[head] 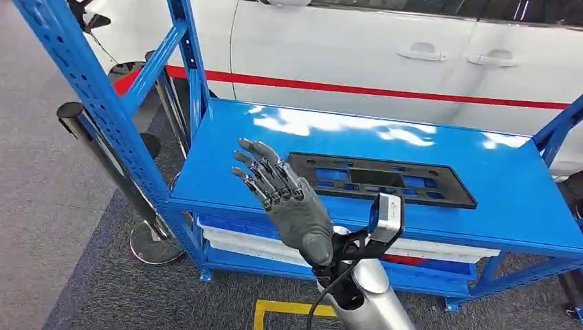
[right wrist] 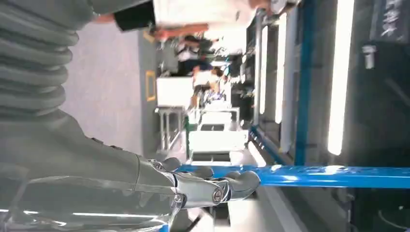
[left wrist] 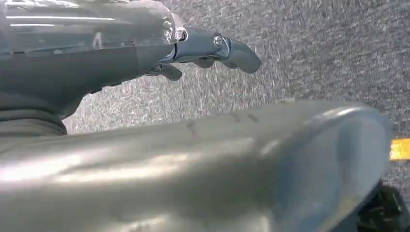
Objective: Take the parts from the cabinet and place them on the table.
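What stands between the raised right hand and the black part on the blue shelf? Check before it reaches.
Nothing visible. The right hand, fingers spread and empty, is raised near the front edge of the blue shelf. The flat black part lies on the shelf just beyond it, with no bare blue surface visible between them.

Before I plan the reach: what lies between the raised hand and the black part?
Nothing: in the head view, not even bare blue shelf separates the right hand from the black part.
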Robot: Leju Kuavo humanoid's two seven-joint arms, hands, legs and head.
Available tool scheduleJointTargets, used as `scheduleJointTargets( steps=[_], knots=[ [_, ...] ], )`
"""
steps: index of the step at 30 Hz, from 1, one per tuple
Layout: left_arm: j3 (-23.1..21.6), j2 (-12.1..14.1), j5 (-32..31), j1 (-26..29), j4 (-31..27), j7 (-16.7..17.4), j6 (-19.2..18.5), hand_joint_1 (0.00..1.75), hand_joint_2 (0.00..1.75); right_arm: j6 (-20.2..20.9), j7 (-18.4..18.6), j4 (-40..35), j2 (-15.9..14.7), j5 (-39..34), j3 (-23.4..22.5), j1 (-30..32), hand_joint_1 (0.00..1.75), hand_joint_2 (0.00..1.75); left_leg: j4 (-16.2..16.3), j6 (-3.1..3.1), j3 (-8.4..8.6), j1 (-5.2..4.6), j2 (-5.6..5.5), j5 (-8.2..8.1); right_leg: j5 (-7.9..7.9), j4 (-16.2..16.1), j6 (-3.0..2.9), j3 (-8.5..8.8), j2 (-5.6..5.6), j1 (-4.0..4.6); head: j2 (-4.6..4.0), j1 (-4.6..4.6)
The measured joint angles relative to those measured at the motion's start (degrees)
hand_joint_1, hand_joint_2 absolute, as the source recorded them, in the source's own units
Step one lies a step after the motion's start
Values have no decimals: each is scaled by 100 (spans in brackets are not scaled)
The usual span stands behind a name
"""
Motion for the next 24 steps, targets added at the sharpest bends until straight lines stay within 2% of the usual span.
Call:
scheduleJointTargets(
  steps=[1, 2, 3, 4, 5, 6, 7, 8, 9, 10, 12, 13, 14, 15, 17, 18, 19, 20, 22, 23, 24],
  knots=[
    [-4, 0, 0, 4, 0, -2, 2, 0, 0, -85, -22, 24, -28, 122, 2, 7, 0, 175, 0, 29, -2, -39, 8, -1, -180, 442, -33, -221, 2, 40, 0, 0],
    [-11, 0, 2, 8, 0, -2, 2, 0, 0, -149, -37, 48, -55, 212, 4, 20, 0, 175, 0, 52, -3, -82, 10, -9, -246, 731, -73, -375, 2, 73, 0, -2],
    [-15, 0, 2, 11, 0, -2, 0, 0, 0, -265, -63, 74, -83, 357, 6, 34, 0, 175, 0, 73, -1, -119, 10, -10, -206, 798, -112, -424, 2, 106, 0, -2],
    [-17, 0, 7, 13, 0, -2, 2, 0, 0, -418, -98, 96, -103, 584, 15, 51, 0, 175, 0, 92, 4, -165, 3, -16, -69, 665, -185, -378, 3, 154, 0, 0],
    [-17, 7, 11, 15, 0, -2, 2, 0, 0, -500, -111, 109, -113, 718, 28, 58, 0, 175, 0, 105, 9, -210, -3, -18, 116, 366, -267, -242, 5, 207, 0, -2],
    [-17, 9, 11, 15, 2, -4, 2, 0, 0, -546, -118, 109, -120, 778, 42, 54, 0, 175, -5, 122, 17, -268, -10, -17, 384, -169, -412, 17, 12, 307, 0, 0],
    [-17, -4, 13, 15, 0, -4, 2, 0, 0, -619, -129, 107, -120, 872, 48, 44, 0, 175, -14, 140, 25, -282, -9, -16, 470, -619, -576, 212, 7, 392, 0, -7],
    [-22, -23, 15, 16, 2, -7, 0, 0, 0, -711, -131, 109, -120, 986, 52, 49, 0, 175, -67, 136, 31, -287, 3, -6, 415, -594, -614, 226, -62, 389, 0, -52],
    [-20, -17, 20, 17, 2, -7, 2, 0, 0, -877, -138, 105, -120, 1220, 68, 45, 0, 175, -72, 124, 31, -265, 7, 2, 482, -734, -654, 251, -63, 416, 0, 0],
    [-26, -18, 20, 10, 2, -11, -4, 0, 0, -1064, -140, 107, -125, 1492, 83, 43, 0, 175, -104, 91, 31, -233, 20, 19, 491, -751, -664, 255, -30, 444, 0, 26],
    [-33, -35, 17, 12, 2, -13, -22, 0, 0, -1594, -98, 107, -142, 2255, 138, 45, 0, 175, -215, 32, 98, -237, 33, 58, 543, -886, -705, 314, -15, 460, 0, 26],
    [-35, -31, 17, 14, 2, -13, -15, 0, 0, -1846, -61, 113, -144, 2636, 170, 50, 0, 175, -202, 31, 118, -263, 36, 26, 659, -1115, -625, 451, -29, 337, 0, 26],
    [-35, -28, 17, 18, 2, -17, -15, 0, 0, -1985, -39, 120, -153, 2864, 206, 31, 0, 175, -76, 3, 77, -256, 28, -58, 691, -1210, -545, 515, -50, 353, 0, 26],
    [-35, -22, 17, 12, 4, -24, -7, 0, 0, -2169, 13, 140, -155, 3159, 258, 6, 0, 175, 318, -24, -110, -247, 25, -294, 701, -1238, -531, 534, -53, 333, 0, 22],
    [-42, -11, 17, 17, 4, -31, -13, 0, 0, -2591, 83, 235, -188, 3827, 360, 3, 0, 175, 1129, -85, -514, -210, 28, -643, 683, -1208, -480, 523, -55, 328, 0, 22],
    [-46, -7, 15, 28, 4, -31, -26, 0, 0, -2785, 112, 291, -214, 4125, 409, 4, 0, 175, 1360, -116, -643, -191, 29, -675, 668, -1182, -463, 514, -55, 326, 0, 20],
    [-52, -7, 11, 34, 4, -31, -35, 0, 0, -2960, 127, 341, -238, 4405, 459, 4, 0, 175, 1329, -141, -640, -178, 30, -588, 650, -1154, -437, 509, -52, 317, 0, 22],
    [-59, -4, 4, 33, 4, -31, -35, 0, 0, -3093, 131, 378, -260, 4588, 501, 2, 0, 175, 994, -170, -494, -159, 31, -341, 620, -1110, -404, 504, -45, 301, 0, 20],
    [-72, 4, 0, 24, 4, -28, -39, 0, 0, -3347, 204, 435, -288, 4988, 582, -17, 0, 175, 27, -215, -6, -117, 38, 128, 537, -979, -325, 489, -36, 273, 0, 20],
    [-79, 4, -2, 18, 4, -26, -48, 0, 0, -3463, 243, 461, -299, 5168, 612, -32, 0, 175, -66, -179, 42, -124, 30, -2, 506, -931, -294, 462, -37, 266, 0, 22],
    [-87, 4, -2, 9, 4, -20, -52, 0, 0, -3628, 309, 509, -319, 5419, 658, -75, 0, 175, -138, -82, 37, -135, 10, 45, 455, -814, -251, 410, -25, 335, 0, 28]
  ],
)
